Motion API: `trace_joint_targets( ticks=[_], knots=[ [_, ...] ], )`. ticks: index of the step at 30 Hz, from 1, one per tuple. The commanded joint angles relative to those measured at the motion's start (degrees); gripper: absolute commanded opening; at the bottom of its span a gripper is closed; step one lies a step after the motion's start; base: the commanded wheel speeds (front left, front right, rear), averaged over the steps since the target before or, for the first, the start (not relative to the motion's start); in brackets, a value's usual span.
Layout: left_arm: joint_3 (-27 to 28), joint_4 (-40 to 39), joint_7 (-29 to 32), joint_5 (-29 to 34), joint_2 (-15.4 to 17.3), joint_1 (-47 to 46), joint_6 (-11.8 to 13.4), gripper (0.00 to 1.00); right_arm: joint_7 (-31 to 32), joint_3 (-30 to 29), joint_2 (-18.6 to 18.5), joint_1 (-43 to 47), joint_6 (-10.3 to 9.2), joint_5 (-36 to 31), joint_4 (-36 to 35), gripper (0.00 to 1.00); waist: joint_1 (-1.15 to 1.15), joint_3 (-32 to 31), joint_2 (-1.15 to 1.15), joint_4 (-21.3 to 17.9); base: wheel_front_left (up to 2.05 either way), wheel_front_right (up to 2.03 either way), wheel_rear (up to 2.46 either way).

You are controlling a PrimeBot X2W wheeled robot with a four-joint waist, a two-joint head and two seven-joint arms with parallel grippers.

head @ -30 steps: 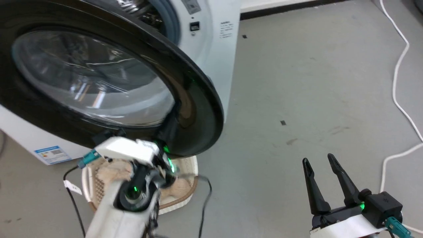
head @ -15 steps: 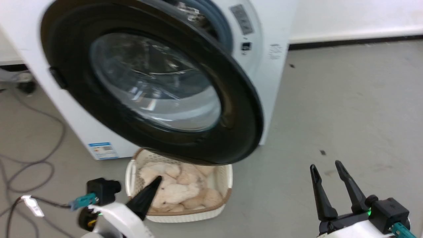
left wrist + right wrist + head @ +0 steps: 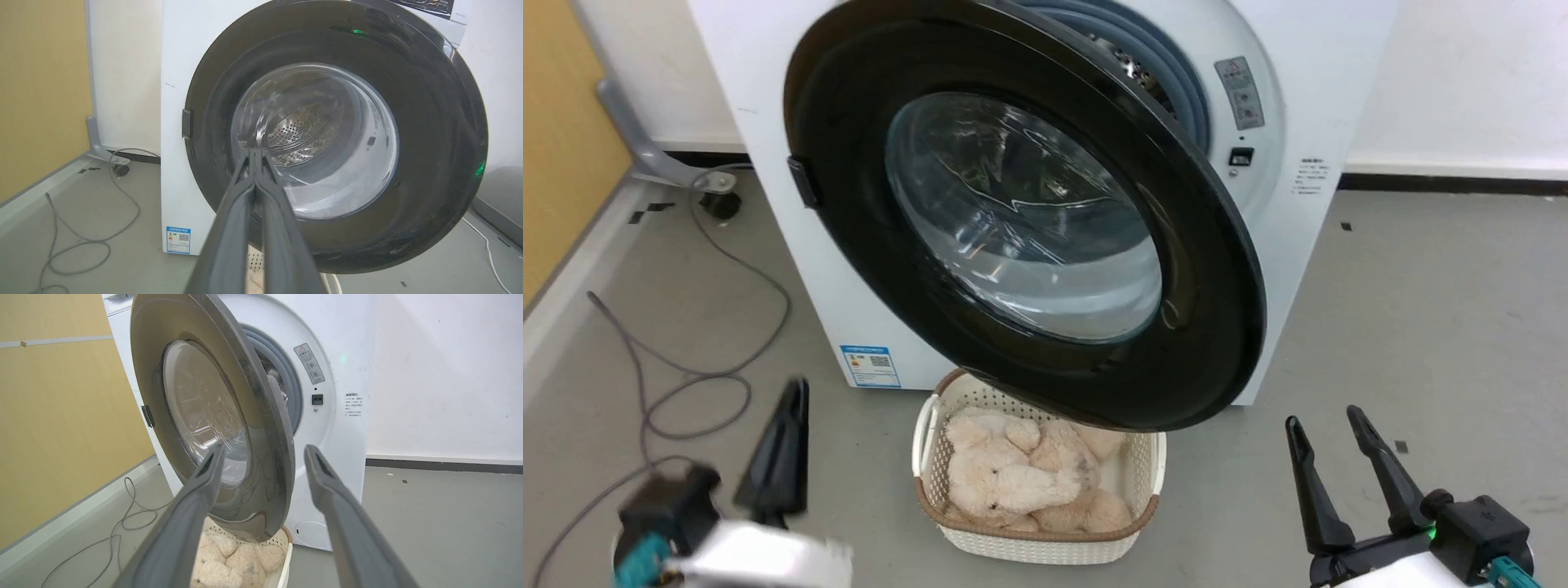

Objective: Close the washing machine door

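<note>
The washing machine door point(image 3: 1029, 220), a round black disc with a clear glass bowl, hangs partly open off the white washing machine point(image 3: 1307, 106); its free edge stands away from the front. The same door point(image 3: 335, 143) faces the left wrist camera, and the right wrist view shows the door point(image 3: 212, 412) at a slant, with the grey gasket behind it. My left gripper point(image 3: 796, 388) is low at the lower left, apart from the door, fingers pressed together and empty. My right gripper point(image 3: 1327, 420) stands open at the lower right with nothing between its fingers.
A white woven-look basket point(image 3: 1037, 547) holding cream plush toys point(image 3: 1013, 474) sits on the floor under the door's lower edge. Grey cables point(image 3: 686, 376) loop on the floor at left, near a yellow wall panel point(image 3: 564, 122). Grey floor lies to the right.
The head camera has pulled back and up, so more of the machine and the whole basket show. My left arm has dropped away from the door's lower edge to the lower left. The right gripper has shifted a little and stays open.
</note>
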Motion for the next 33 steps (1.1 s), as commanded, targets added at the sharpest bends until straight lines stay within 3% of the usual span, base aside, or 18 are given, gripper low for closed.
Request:
trace_joint_targets(
  ticks=[1,5,6,7,8,17,18,19,20,33],
  knots=[
    [0.48,-0.51,-0.23,1.19,-0.66,1.47,-0.43,0.0,-0.25,0.16,-0.25,0.48,0.05,0.05,0.0,1.0,0.01,-0.09,0.0,0.16,0.0,0.0,0.0],
    [1.22,-1.65,-0.24,7.37,-2.55,5.84,-2.3,0.0,-0.25,0.7,-0.31,0.57,0.05,0.18,0.14,1.0,0.01,-0.15,0.0,0.56,0.0,0.0,0.0],
    [1.41,-1.67,-0.24,7.75,-3.34,6.51,-2.96,0.24,-0.25,0.72,-0.3,0.68,0.05,0.22,0.19,1.0,0.01,-0.14,0.0,0.72,0.0,0.0,0.0],
    [1.7,-1.71,-0.24,8.33,-3.99,6.97,-3.52,0.84,-0.25,0.8,-0.3,0.8,0.05,0.26,0.26,1.0,0.01,-0.11,0.0,0.88,0.0,0.0,0.0],
    [1.88,-1.59,-0.24,9.17,-4.46,7.36,-3.97,1.0,-0.25,0.96,-0.34,0.88,0.05,0.3,0.36,1.0,0.01,-0.06,0.0,1.01,0.0,0.0,0.0],
    [2.06,-0.77,-0.24,14.76,-8.16,7.84,-6.01,1.0,-0.25,1.52,-0.38,1.14,0.05,1.09,0.87,1.0,0.01,0.3,0.0,2.29,0.0,0.0,0.0],
    [2.23,-0.73,-0.24,15.14,-8.47,7.77,-6.26,1.0,-0.25,1.81,-0.46,1.1,0.05,1.28,0.99,0.49,0.01,0.36,0.0,2.42,0.0,0.0,0.0],
    [2.42,-0.66,-0.24,15.5,-8.72,7.69,-6.51,1.0,-0.25,2.15,-0.65,1.04,0.05,1.48,1.1,0.18,0.01,0.39,0.0,2.56,0.0,0.0,0.0],
    [2.59,-0.57,-0.24,15.82,-8.93,7.59,-6.75,1.0,-0.25,2.5,-0.95,0.97,0.05,1.67,1.15,0.0,0.01,0.44,0.0,2.74,0.0,0.0,0.0],
    [2.05,-0.27,-0.25,19.71,-10.84,4.65,-8.76,1.0,1.05,7.69,-7.98,-6.98,0.05,2.74,3.17,0.0,0.01,5.58,0.0,6.28,0.0,0.0,0.0]
  ],
)
